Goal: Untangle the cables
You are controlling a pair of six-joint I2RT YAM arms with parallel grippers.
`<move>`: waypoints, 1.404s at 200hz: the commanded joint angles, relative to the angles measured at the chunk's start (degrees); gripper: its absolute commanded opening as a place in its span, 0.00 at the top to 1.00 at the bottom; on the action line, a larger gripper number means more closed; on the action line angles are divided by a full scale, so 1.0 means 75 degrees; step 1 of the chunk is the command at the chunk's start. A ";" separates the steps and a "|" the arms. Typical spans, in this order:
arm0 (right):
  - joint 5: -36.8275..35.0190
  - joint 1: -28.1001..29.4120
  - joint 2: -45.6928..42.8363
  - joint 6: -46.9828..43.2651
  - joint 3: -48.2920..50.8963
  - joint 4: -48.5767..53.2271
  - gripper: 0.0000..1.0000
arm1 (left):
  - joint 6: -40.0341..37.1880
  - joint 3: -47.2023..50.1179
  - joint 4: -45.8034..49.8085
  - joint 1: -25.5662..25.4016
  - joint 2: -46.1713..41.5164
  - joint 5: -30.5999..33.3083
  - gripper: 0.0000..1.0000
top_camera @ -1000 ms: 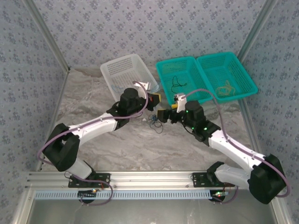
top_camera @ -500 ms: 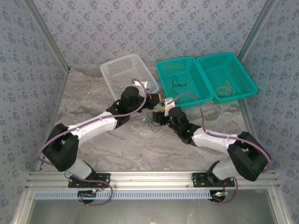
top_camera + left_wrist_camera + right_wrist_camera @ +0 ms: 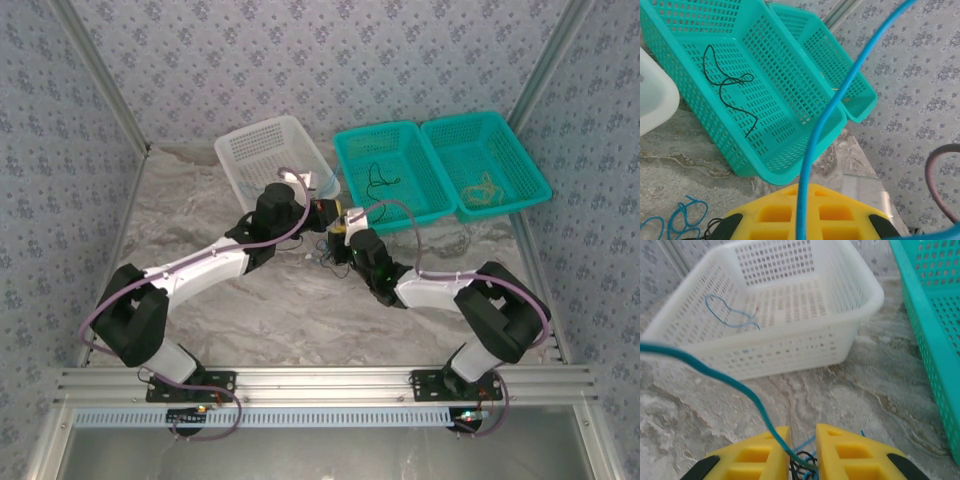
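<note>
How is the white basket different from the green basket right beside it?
The white basket is white, while the green basket next to it is blue-green. The white basket has a thin blue wire lying in it; the green basket has a thin black wire instead. Both are open plastic baskets full of little holes, standing on the marbled table, each with one loose wire inside.

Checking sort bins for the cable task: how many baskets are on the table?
3. White basket at back, left of centre; teal basket beside it on its right, holding a black cable; second teal basket farthest right, holding a yellow-tan cable.
</note>
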State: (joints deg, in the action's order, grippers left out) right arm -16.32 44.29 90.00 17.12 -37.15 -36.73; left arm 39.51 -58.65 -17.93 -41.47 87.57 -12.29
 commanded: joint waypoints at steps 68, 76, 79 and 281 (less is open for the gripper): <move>-0.0879 0.0047 -0.0260 0.0350 0.0734 0.2010 0.79 | 0.0632 -0.0021 -0.1078 0.0636 -0.1006 -0.0721 1.00; -0.0938 0.0048 -0.0326 0.0385 0.0785 0.2182 0.79 | 0.0667 0.0045 -0.1055 0.0714 -0.1094 -0.0662 1.00; -0.0968 0.0047 -0.0363 0.0388 0.0798 0.2232 0.79 | 0.0689 0.0072 -0.1044 0.0757 -0.1120 -0.0639 1.00; -0.1692 -0.0259 -0.4250 0.1511 0.1200 0.4719 0.00 | -0.0958 -0.1993 0.1673 0.2478 0.0264 0.0413 1.00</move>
State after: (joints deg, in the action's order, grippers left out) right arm -26.70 43.03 60.49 27.29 -28.84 -4.36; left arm 35.07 -69.73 -8.51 -24.36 87.68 -10.90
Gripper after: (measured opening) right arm 0.997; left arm 0.053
